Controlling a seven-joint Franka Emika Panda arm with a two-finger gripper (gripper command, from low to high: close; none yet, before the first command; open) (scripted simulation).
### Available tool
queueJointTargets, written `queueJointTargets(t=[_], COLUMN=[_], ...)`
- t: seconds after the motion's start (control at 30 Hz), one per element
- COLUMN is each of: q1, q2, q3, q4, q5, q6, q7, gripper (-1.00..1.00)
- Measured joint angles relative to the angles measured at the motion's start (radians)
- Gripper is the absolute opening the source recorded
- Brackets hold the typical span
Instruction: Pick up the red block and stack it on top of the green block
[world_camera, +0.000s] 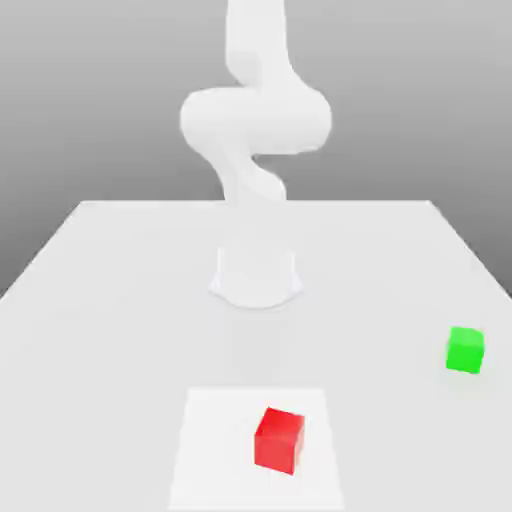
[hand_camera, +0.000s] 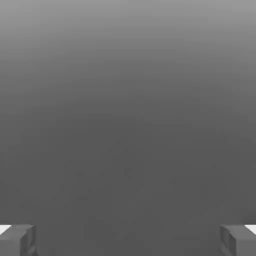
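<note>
With the claw (hand_camera: 128, 241) wide open and empty, the red block (world_camera: 279, 441) was still to be reached, left of the green block (world_camera: 465, 350); lowering over it was needed.

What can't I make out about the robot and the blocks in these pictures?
- Upper part of the robot arm: cut off by the exterior view's top edge.
- Undersides of the red block and green block: hidden in the exterior view by the blocks themselves.
- Outer parts of the fingers: cut off by the hand view's edges.
</note>
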Motion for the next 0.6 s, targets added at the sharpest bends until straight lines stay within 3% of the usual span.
queueJointTargets(t=[0.37,0.6], q1=[0.021,0.022], q2=[0.409,0.66], q3=[0.023,0.05], q4=[-0.158,-0.259], q5=[0.098,0.055], q6=[0.198,0.327], q7=[0.111,0.256], gripper=[0.0,0.0])
